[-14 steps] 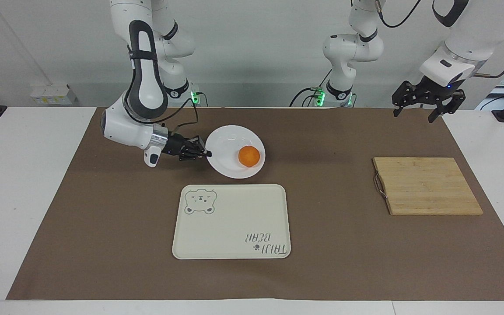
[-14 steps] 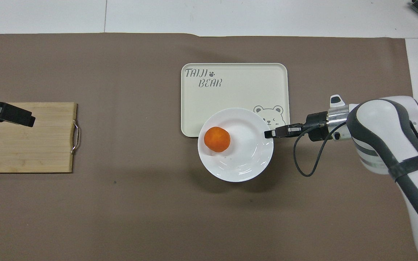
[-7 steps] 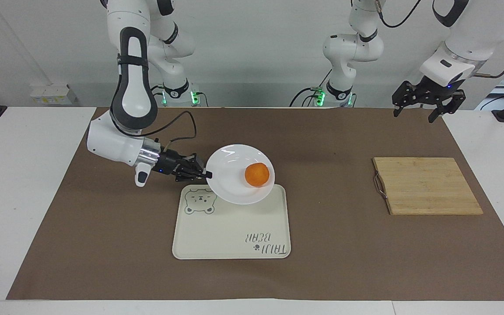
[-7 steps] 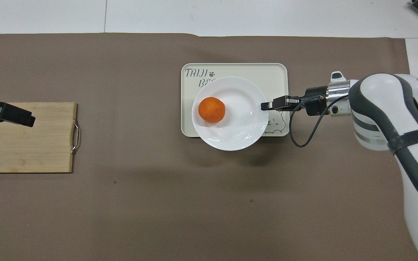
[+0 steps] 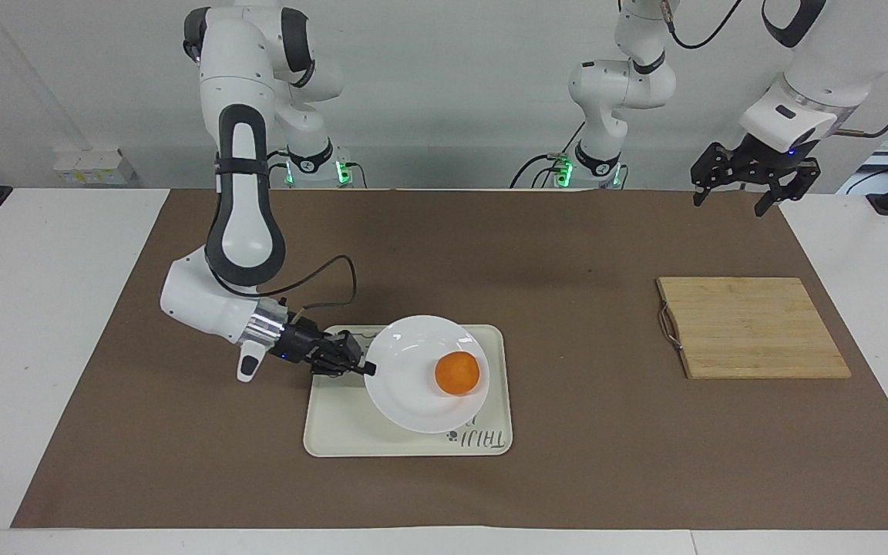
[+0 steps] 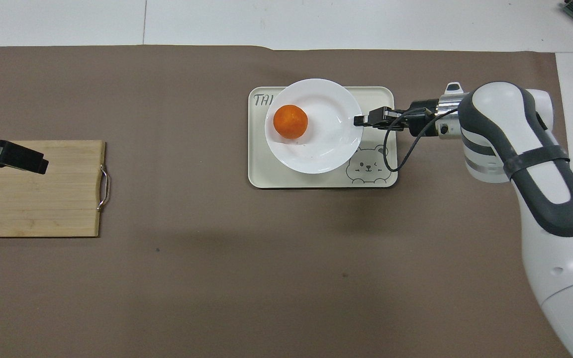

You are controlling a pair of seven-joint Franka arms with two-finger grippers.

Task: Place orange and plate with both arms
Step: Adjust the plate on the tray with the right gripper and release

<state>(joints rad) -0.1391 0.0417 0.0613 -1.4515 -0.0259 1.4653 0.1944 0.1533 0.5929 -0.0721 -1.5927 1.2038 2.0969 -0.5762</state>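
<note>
Brown-covered tabletop [image 5: 583,478]. Right claw [image 5: 359,365] clenched on rim of white plate [image 5: 405,401], plate over bear tray [image 5: 336,432]; orange [image 5: 457,374] on plate. Wooden cutting board [image 5: 752,327] toward left arm's end. Left claw [image 5: 752,181] released, waiting above tabletop edge.

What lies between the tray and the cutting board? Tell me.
Nothing: only bare brown mat runs from the tray to the cutting board. The facing view shows this, and the overhead view agrees.

A brown mat [image 5: 583,254] covers the table [image 5: 35,324], carrying a cream tray [image 5: 336,432] and wooden board [image 5: 752,327].
</note>
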